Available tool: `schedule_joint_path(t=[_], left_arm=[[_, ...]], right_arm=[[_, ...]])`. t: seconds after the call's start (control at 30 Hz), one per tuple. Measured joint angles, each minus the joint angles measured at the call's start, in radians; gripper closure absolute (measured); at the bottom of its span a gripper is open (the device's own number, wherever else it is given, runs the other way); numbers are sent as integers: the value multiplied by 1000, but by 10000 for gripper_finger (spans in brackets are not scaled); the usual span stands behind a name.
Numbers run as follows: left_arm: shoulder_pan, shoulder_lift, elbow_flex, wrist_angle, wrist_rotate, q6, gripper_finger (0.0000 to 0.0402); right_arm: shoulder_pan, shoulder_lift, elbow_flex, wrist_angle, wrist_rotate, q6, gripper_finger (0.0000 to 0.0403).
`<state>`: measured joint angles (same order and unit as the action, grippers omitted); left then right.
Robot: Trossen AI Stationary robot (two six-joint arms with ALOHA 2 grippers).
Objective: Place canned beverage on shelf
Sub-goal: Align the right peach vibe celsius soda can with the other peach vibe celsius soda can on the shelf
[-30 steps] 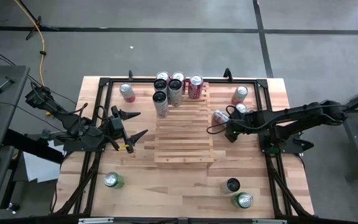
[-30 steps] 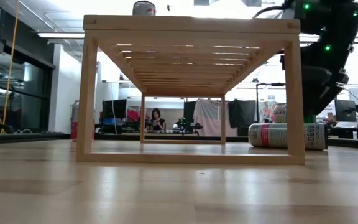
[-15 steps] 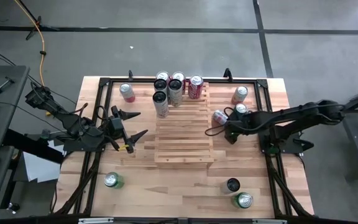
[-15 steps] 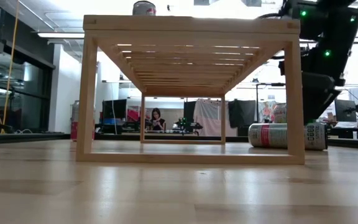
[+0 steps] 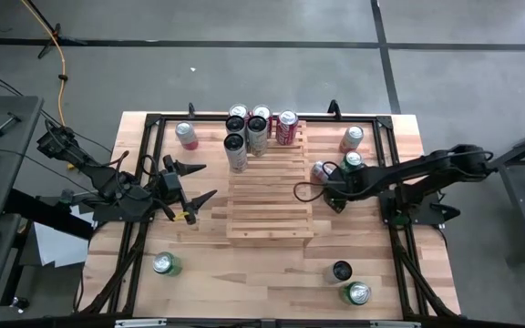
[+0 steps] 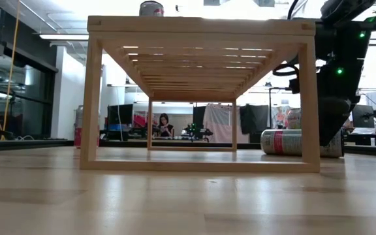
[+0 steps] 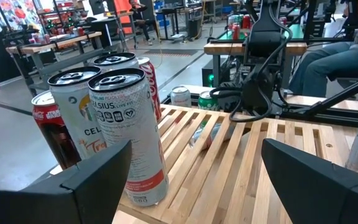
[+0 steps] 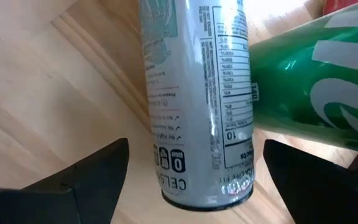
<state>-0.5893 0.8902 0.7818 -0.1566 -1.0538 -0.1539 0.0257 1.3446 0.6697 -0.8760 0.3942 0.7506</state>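
Observation:
A silver can (image 8: 197, 93) lies on its side on the tabletop just right of the shelf (image 5: 270, 196), shown in the low view as the lying can (image 6: 292, 141). My right gripper (image 8: 196, 146) points steeply down over it and is open, one finger on each side, touching nothing. An upright green can (image 8: 309, 87) stands close against the silver can. Several cans (image 5: 255, 128) stand on the shelf's far end. My left gripper (image 5: 203, 182) waits open, to the left of the shelf.
Loose cans stand at the far left (image 5: 186, 135), far right (image 5: 352, 137), near left (image 5: 164, 264) and near right (image 5: 342, 271), (image 5: 357, 293). Black frame rails (image 5: 392, 228) run along the table's sides. The shelf's near half is bare slats.
My right gripper has come down and a little toward the table's left, over the lying silver can, tipping more steeply downward. The can has not moved.

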Motion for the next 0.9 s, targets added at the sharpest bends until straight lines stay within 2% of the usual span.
schedule_joint_path(t=[0.3,0.57,0.77,0.9], left_arm=[[0,0,0,0,0,0,51],[0,0,0,-2,0,0,51],[0,0,0,-3,0,0,51],[0,0,0,-4,0,0,51]], right_arm=[[-10,39,0,12,18,19,89],[-8,38,3,-42,-11,56,195],[29,40,27,-94,-67,83,195],[80,40,98,-226,-102,111,195]])
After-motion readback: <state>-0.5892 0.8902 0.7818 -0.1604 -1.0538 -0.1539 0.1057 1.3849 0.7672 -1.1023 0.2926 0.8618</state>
